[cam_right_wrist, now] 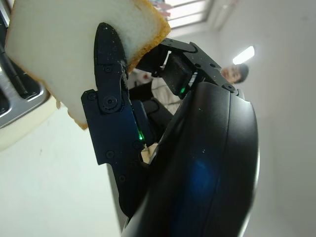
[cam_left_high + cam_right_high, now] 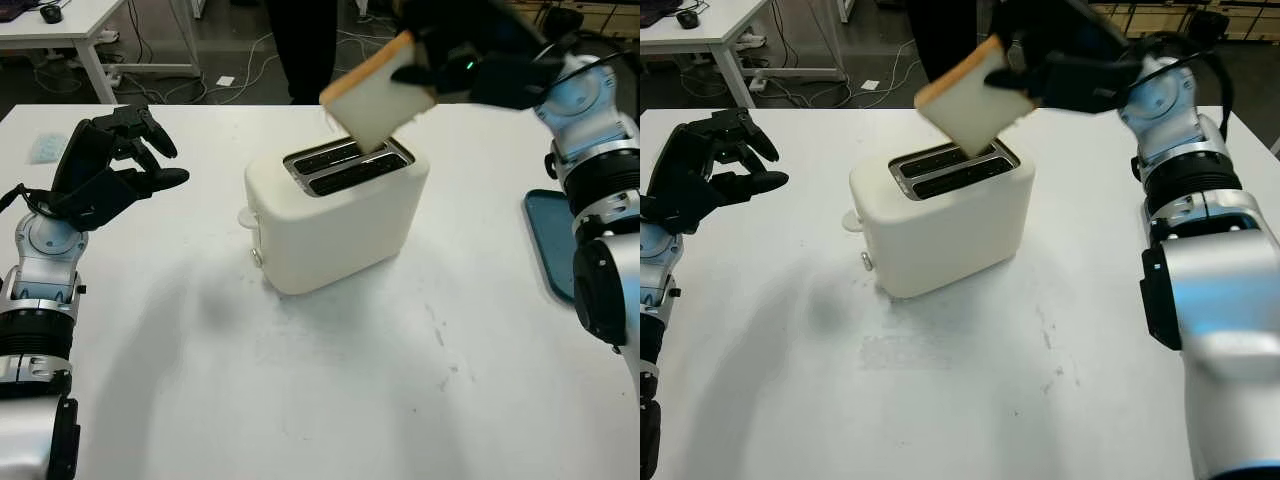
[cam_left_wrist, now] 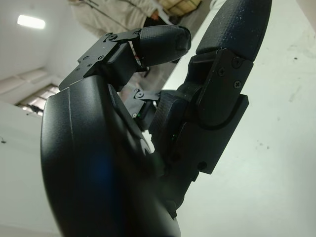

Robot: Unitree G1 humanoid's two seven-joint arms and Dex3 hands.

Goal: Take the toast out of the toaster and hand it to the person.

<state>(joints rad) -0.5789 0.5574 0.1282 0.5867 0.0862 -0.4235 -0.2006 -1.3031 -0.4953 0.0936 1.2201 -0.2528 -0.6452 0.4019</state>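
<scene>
Bright, even overhead light floods the white table (image 2: 330, 390), and the surface comes close to washing out. A soft grey shadow pools on it beside the toaster (image 2: 335, 205), toward the robot's left, with fainter smudged shadows nearer the front edge. The toast (image 2: 378, 92) shows a touch of motion blur along its crust, and the right hand (image 2: 480, 60) gripping it is smeared dark with little detail. The left hand (image 2: 105, 165) at the table's left side stays crisp. Up close, a glowing ceiling panel (image 3: 30, 21) burns bright in the left wrist view, another ceiling light (image 1: 244, 53) flares in the right wrist view, and glossy bluish sheen plays over both black shells. The person (image 1: 237, 74) behind is out of focus.
</scene>
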